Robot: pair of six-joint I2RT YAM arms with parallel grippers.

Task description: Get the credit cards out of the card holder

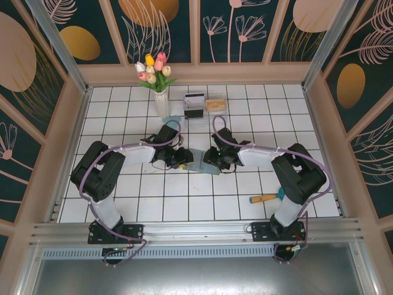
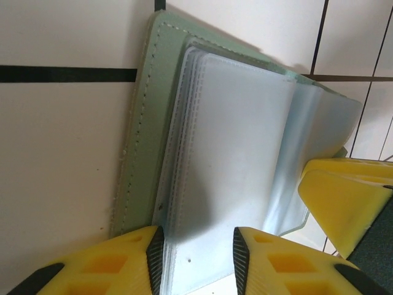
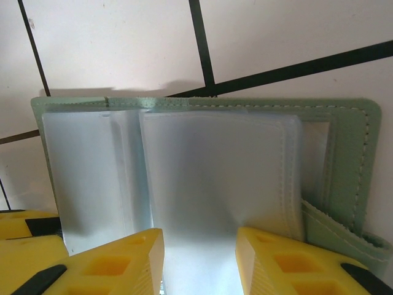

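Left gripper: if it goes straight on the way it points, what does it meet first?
Probably the clear sleeves of the card holder, lying between the fingers of the left gripper; depth is unclear.

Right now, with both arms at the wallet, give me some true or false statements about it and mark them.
The card holder lies open on the tiled table. True.
The fingers of the left gripper straddle clear sleeves. True.
The right gripper is over the wooden-handled tool. False: it is at the card holder; the tool lies apart from it.
The card holder's cover is red. False: it is sage green.
A vase of tulips stands beyond the card holder. True.
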